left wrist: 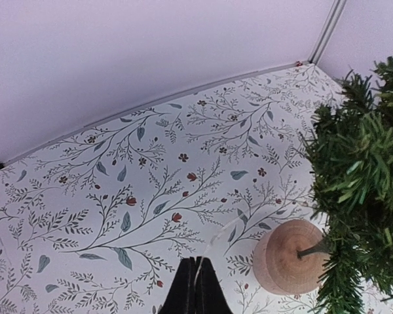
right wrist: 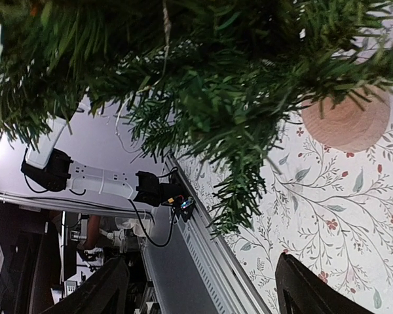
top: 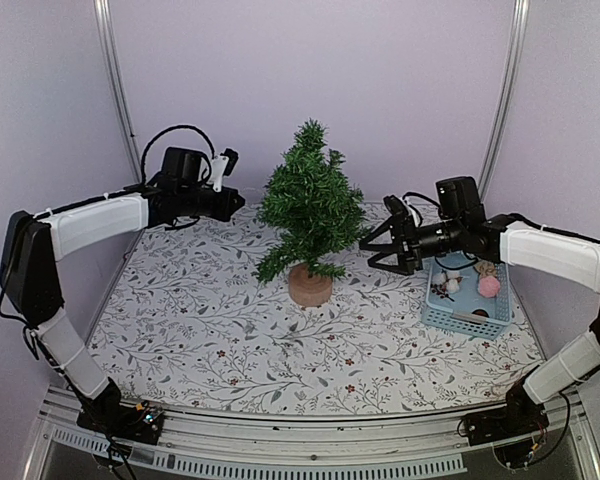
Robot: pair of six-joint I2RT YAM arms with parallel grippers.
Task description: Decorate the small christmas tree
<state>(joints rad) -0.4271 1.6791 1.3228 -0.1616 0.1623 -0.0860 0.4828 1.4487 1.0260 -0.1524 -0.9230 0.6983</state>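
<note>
Three o'clock of the small christmas tree (top: 310, 205): right gripper (top: 368, 246), fingers spread wide. Nine o'clock: left gripper (top: 238, 203), fingers pressed together.

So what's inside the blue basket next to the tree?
A fuzzy pink ball, a small white ornament and a tan one lie in the blue basket. The right arm covers its far end, so anything there is hidden.

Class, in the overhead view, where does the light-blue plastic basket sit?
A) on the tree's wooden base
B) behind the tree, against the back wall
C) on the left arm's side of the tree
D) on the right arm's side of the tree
D: the light-blue plastic basket lies beside the right gripper, on that side of the small dark-green christmas tree.
</note>
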